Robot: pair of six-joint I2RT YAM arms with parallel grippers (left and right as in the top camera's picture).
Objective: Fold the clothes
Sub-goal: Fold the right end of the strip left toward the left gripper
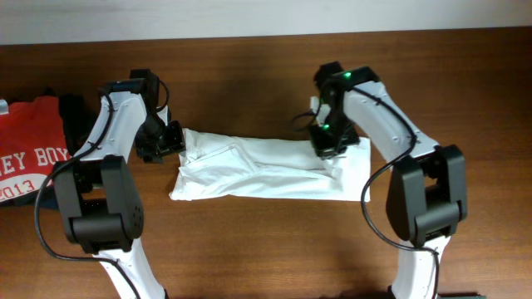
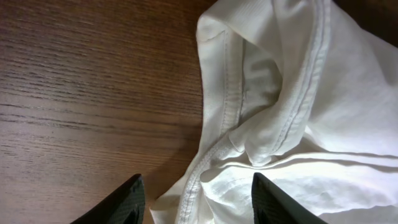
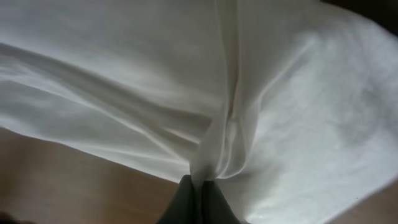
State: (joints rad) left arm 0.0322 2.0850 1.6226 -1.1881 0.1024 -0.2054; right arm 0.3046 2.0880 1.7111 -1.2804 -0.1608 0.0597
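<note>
The white T-shirt (image 1: 266, 166) lies as a long, rumpled strip across the middle of the wooden table. My left gripper (image 1: 170, 141) is open at the shirt's left end; in the left wrist view its fingers (image 2: 196, 199) straddle a stitched hem of the T-shirt (image 2: 292, 93) without closing on it. My right gripper (image 1: 327, 148) is at the shirt's right part. In the right wrist view its fingers (image 3: 200, 193) are shut on a pinched fold of the T-shirt (image 3: 249, 81), with cloth drawn into creases toward them. The printed mark is hidden.
A red T-shirt (image 1: 29, 154) with white lettering lies at the table's left edge, with a dark garment (image 1: 71, 112) behind it. Bare wood table (image 1: 274, 241) lies in front of the white shirt.
</note>
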